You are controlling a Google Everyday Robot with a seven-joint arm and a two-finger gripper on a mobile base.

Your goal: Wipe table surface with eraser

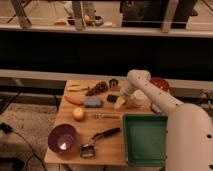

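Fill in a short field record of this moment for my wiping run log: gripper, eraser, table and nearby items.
gripper: down at the table's far middle, at the eraser
eraser: lying on the table surface, right of the blue pad
table surface: wooden, many items on it
blue pad: flat, left of the eraser
green tray: near right corner
purple bowl: near left corner
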